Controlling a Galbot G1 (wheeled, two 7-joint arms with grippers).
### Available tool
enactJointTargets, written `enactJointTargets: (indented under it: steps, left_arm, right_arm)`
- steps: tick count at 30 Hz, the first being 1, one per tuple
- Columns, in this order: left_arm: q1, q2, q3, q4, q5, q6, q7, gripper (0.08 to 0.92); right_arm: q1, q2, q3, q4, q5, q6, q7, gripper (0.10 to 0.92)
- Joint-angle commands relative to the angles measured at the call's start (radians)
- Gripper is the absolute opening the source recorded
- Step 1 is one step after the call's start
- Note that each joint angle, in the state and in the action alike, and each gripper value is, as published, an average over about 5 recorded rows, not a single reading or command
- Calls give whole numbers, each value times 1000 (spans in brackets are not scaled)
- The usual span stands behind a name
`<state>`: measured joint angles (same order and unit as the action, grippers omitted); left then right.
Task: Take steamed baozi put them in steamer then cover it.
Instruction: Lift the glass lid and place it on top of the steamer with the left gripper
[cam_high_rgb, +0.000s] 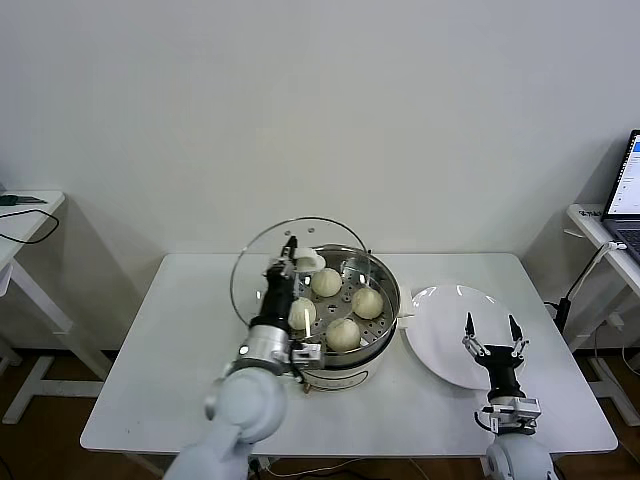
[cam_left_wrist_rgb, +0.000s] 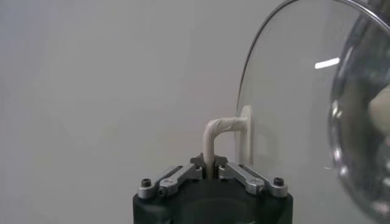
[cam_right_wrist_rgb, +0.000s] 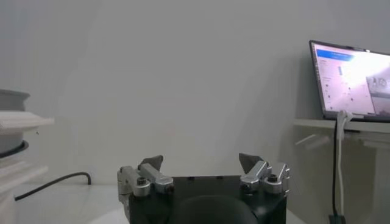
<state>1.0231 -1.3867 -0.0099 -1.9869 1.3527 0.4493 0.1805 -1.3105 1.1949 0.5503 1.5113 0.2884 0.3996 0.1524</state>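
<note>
The steamer (cam_high_rgb: 378, 343), a shiny steel pot, stands mid-table with several cream-white baozi (cam_high_rgb: 367, 302) on its perforated tray. The cover (cam_high_rgb: 258, 250), a clear glass lid, is held roughly level above the pot's left rim. My left gripper (cam_high_rgb: 291, 256) is shut on its white handle (cam_high_rgb: 309, 263). The left wrist view shows the handle's bar (cam_left_wrist_rgb: 213, 134) pinched between the jaws of the left gripper (cam_left_wrist_rgb: 209, 167), with the glass (cam_left_wrist_rgb: 292, 103) beyond. To the pot's right, my right gripper (cam_high_rgb: 490, 331) hangs open and empty above the white plate.
A white plate (cam_high_rgb: 438, 345) lies right of the steamer on the white table (cam_high_rgb: 160, 380). A laptop (cam_high_rgb: 627, 195) sits on a side desk at the far right, also in the right wrist view (cam_right_wrist_rgb: 353, 79). Another desk (cam_high_rgb: 25, 225) stands far left.
</note>
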Motion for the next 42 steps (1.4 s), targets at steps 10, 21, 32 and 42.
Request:
enactJointTargets:
  steps: [10,21,32,42]
  left_arm:
    - [-67,-153,140,165,142,99,71,192]
    - [-75,-161,149,212,203,84,96,192]
    - [-78,-165,139,236,240,71,101,192]
    - [-75,-164,129,255,258,60,102,192]
  right_arm:
    - [8,9,1,-33,-4,6,-5,823]
    - [6,13,4,-41,-6,12,-6,823]
    - [9,17,2,-42,-7,12,-7,823]
    - [8,15,1,-39,-14,14,-8,823]
